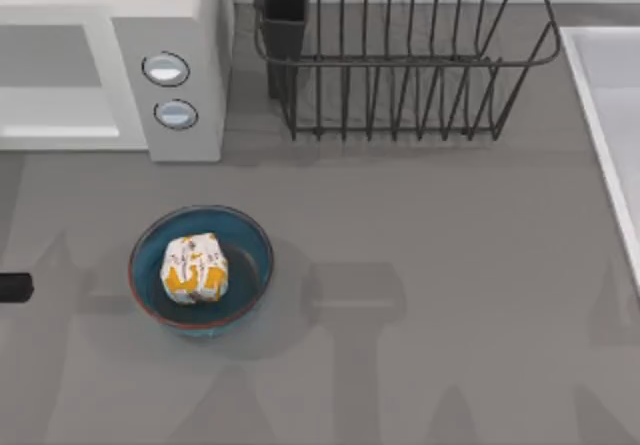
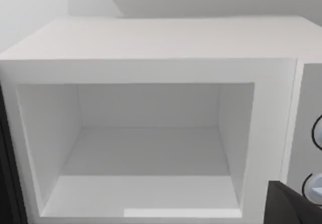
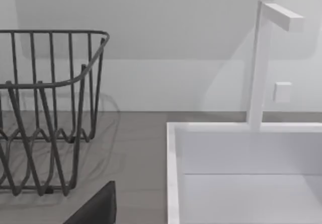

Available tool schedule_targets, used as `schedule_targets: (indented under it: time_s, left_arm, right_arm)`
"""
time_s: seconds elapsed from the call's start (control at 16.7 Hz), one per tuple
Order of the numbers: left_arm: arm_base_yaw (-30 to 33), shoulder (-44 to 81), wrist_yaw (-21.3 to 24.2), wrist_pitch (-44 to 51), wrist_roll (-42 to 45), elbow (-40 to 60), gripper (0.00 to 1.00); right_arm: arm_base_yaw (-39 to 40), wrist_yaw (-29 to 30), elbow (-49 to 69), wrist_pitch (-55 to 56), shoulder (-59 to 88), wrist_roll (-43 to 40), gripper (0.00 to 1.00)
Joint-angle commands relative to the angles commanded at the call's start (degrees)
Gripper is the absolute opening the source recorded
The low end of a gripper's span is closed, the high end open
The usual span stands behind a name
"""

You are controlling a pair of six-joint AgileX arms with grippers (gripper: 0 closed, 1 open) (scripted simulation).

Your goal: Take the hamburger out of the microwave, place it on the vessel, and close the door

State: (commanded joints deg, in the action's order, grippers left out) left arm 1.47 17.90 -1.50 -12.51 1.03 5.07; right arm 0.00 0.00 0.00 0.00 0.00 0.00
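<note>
Now the hamburger (image 1: 195,268) sits in the vessel (image 1: 252,233), microwave (image 2: 151,38) gaping.

Black wire dish rack (image 1: 400,55), white sink (image 3: 241,173), faucet (image 3: 261,63), grey table (image 1: 450,295)

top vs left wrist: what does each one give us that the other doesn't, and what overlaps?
Top view alone: the hamburger sitting in the blue bowl in front of the microwave, the black wire dish rack at the back, and the white sink edge on the right.

Left wrist view alone: the microwave's open cavity, pale and with nothing in it, and a dark part of the left hand at the frame's corner.

Both: the microwave body and its two round knobs.
</note>
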Motion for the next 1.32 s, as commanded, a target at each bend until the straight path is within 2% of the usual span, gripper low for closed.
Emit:
schedule_targets:
  time_s: [0.24, 0.72, 0.9, 1.08, 1.32]
  left_arm:
    - [-8.6, 8.5, 5.2, 6.4, 8.1, 8.5, 0.00]
    - [-42.6, 47.2, 23.6, 31.0, 34.3, 42.5, 0.00]
    - [-52.6, 62.1, 30.3, 40.8, 42.3, 54.9, 0.00]
    - [-58.2, 73.2, 35.7, 49.0, 47.7, 64.7, 0.00]
    - [-60.9, 80.1, 39.5, 55.0, 51.0, 71.4, 0.00]
  right_arm:
    - [0.0, 0.0, 0.0, 0.0, 0.0, 0.0, 1.00]
    - [0.0, 0.0, 0.0, 0.0, 0.0, 0.0, 1.00]
    - [0.0, 0.0, 0.0, 0.0, 0.0, 0.0, 1.00]
    - [0.0, 0.0, 0.0, 0.0, 0.0, 0.0, 1.00]
    - [0.0, 0.0, 0.0, 0.0, 0.0, 0.0, 1.00]
